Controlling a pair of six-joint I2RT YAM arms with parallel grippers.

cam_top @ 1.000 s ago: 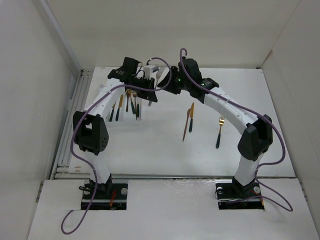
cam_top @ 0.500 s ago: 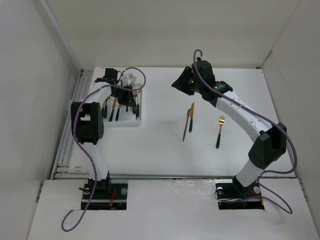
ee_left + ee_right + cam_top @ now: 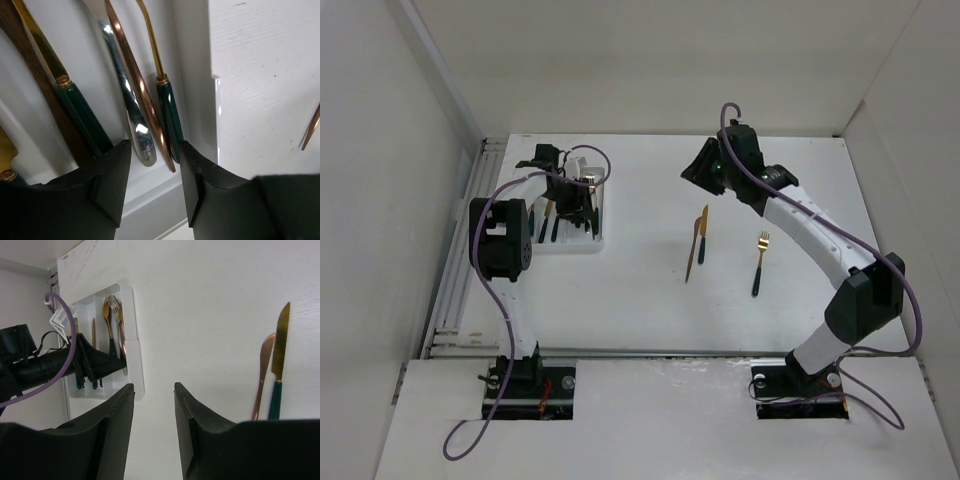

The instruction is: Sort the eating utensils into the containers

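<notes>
- Bright, even white light falls from overhead; the table [image 3: 640, 300] shows only faint, soft shadows.
- In the left wrist view, glare glints on the silver handle [image 3: 131, 112] toward six o'clock.
- Both wrist views blur their own black fingers [image 3: 107, 185] up close.

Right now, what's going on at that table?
The left gripper hangs open and empty over the white tray, above the compartment nearest the table's middle, where a silver utensil and others lie. The right gripper is open and empty too, raised over the middle of the table. A knife, a slim copper-coloured piece beside it and a fork lie on the table, not yet sorted.
</notes>
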